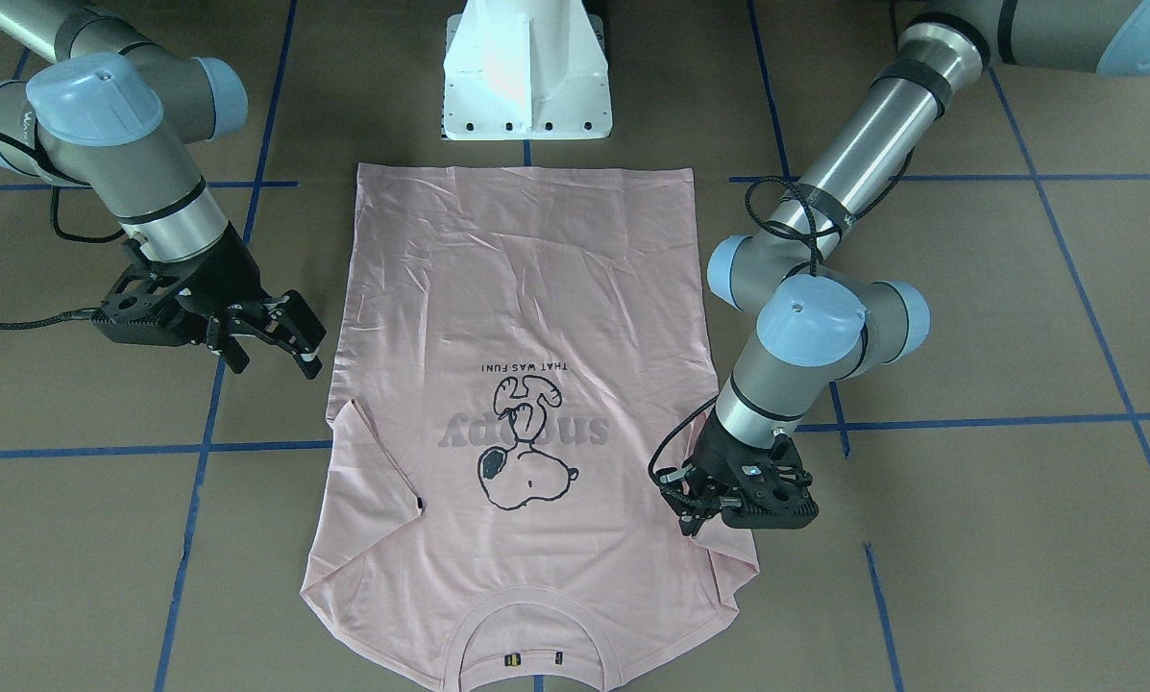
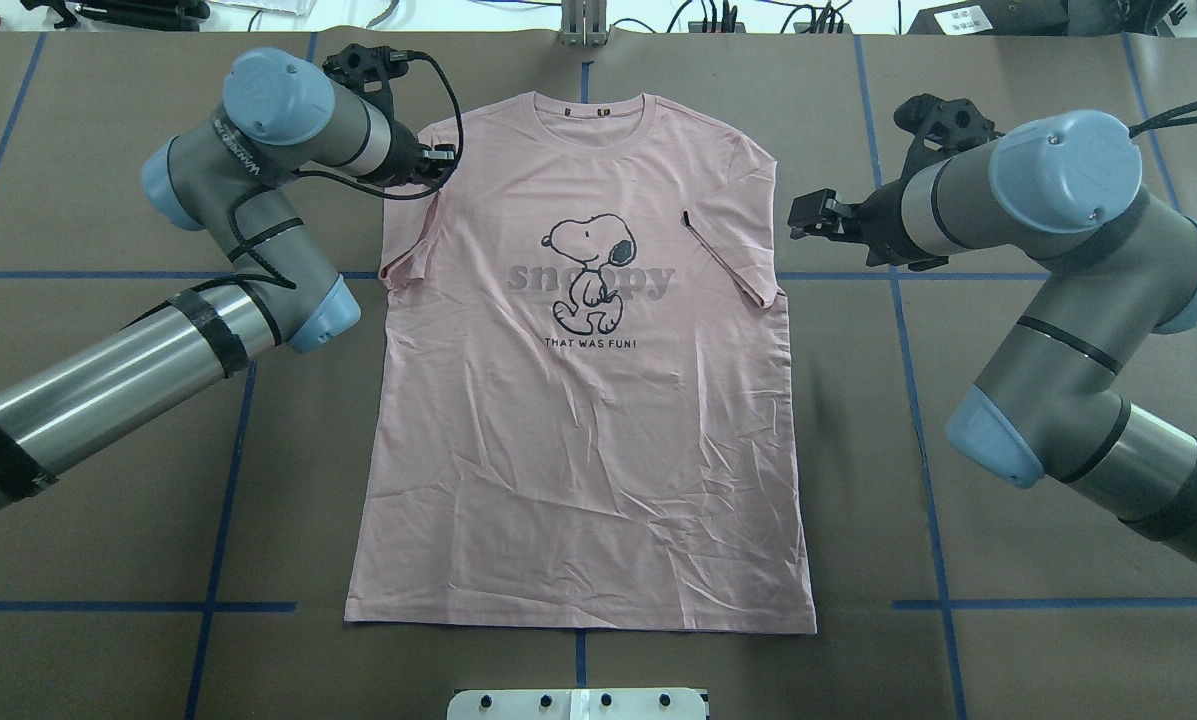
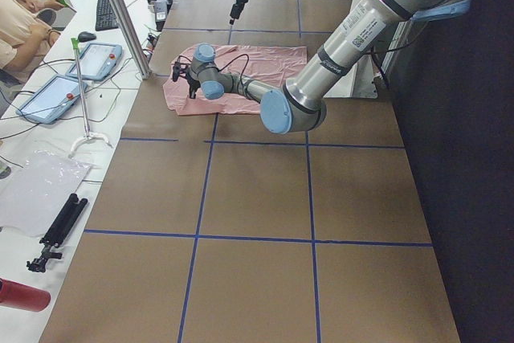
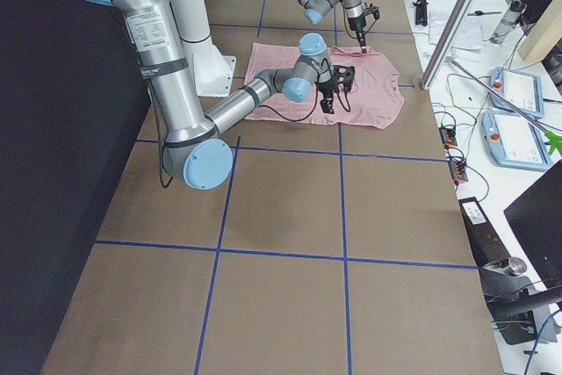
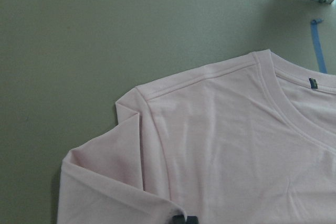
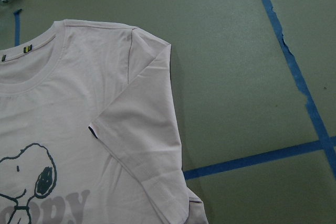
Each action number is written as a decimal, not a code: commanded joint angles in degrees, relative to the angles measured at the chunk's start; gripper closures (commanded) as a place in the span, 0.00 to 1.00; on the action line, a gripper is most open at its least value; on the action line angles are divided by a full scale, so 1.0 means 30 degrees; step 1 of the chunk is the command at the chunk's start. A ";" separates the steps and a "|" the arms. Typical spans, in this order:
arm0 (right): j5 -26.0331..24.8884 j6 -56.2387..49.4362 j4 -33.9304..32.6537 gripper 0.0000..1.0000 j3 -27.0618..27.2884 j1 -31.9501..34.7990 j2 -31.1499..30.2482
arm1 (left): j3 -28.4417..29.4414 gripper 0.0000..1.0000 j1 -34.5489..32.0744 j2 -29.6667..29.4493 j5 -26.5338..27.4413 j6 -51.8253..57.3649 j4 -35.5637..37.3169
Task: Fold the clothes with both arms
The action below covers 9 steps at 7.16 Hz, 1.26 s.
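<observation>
While the pale pink Snoopy T-shirt lies flat and face up in the middle of the brown table, collar away from the robot, the left gripper sits low at the shirt's 10 o'clock, fingers pinched together on the fabric by the shoulder. The right gripper hovers just off the sleeve at 2 o'clock, fingers spread wide, apart from the cloth.

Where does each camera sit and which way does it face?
Front-facing: across the table, facing the pedestal; left arm picture-right, right arm picture-left.
Overhead: behind the robot, looking down; both arms.
Exterior left: table end, left arm near.
Exterior right: other end, right arm near.
Left wrist: over the T-shirt shoulder; no arm.
Right wrist: over its folded sleeve; no arm.
All share the T-shirt.
</observation>
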 commanded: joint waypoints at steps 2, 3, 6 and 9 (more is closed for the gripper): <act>-0.0036 -0.0046 0.0280 0.00 -0.0128 -0.0121 -0.0024 | -0.0450 0.33 0.1090 -0.0033 0.0074 -0.0043 -0.1231; -0.0007 0.0070 0.1005 0.00 -0.0012 -0.0150 0.0005 | -0.1323 0.19 0.1180 0.0519 0.0074 -0.0594 -0.1324; -0.0764 0.2400 0.1687 0.00 0.0251 -0.1580 0.0181 | -0.5625 0.15 0.2084 0.3357 0.0074 -0.2442 -0.1092; -0.0444 0.9080 -0.1293 0.16 0.3956 -0.5584 -0.0955 | -1.0305 0.16 0.2206 0.6719 -0.0101 -0.5538 -0.0944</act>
